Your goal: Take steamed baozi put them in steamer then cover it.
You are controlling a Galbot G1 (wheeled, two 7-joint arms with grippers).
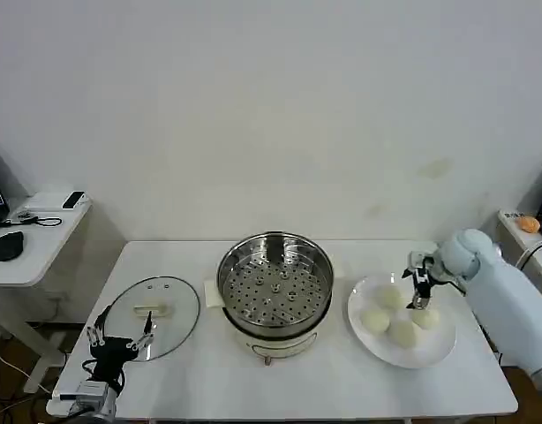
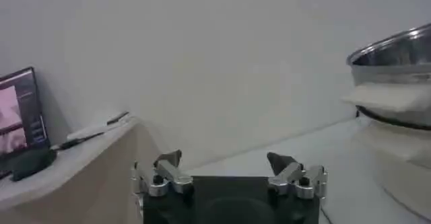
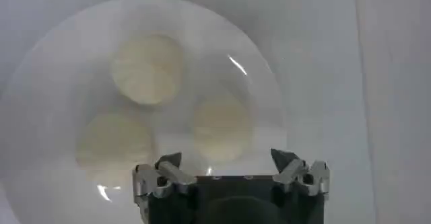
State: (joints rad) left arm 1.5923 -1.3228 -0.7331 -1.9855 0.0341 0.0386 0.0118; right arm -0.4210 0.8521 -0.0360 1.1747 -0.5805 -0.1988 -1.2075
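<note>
The table (image 1: 209, 389) held the empty steamer (image 1: 275, 284) at centre, the lid (image 1: 156, 316) lying to its left and the plate (image 1: 440, 346) of four buns (image 1: 375, 321) to its right. The right gripper (image 1: 419, 291) hovered over the plate's far side, fingers apart. It should centre on one bun, descend straight and squeeze gently. The left gripper (image 1: 121, 338) waited, fingers apart, at the lid's near edge.

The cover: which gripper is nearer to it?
Left. The left gripper hovers open at the cover's near edge; the right gripper is across the table, over the plate of baozi.
</note>
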